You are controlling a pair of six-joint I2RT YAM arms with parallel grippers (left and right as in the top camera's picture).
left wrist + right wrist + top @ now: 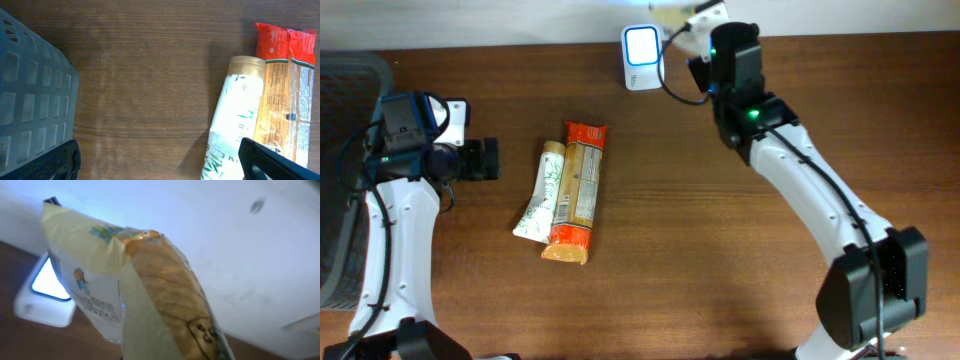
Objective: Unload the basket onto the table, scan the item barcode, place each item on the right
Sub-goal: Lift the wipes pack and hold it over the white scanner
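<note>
Overhead, the right gripper [703,48] sits at the far edge of the table [720,250], pressed together on a pale yellow bag [682,20]. The bag is held in the air just right of the scanner [641,45], a small white box standing upright with its window lit. Whether bag and scanner touch cannot be told.

The right wrist view is filled by the bag [150,295]. It has a crimped top edge and a side with small cartoon figures and fine print, and something golden brown shows through its clear face. The scanner's bright window [49,280] shows low on the left, partly behind the bag, with the white wall [235,240] beyond. No barcode can be made out.

The left gripper [488,160] is spread wide over the table, between the grey basket [342,180] and a tube [540,195]. In the left wrist view its fingers [272,162] frame bare wood. The white tube [235,120] has a tan cap and lies touching an orange-ended packet [285,85]. The tube and the packet [580,190] lie mid-table, well apart from the scanner.
</note>
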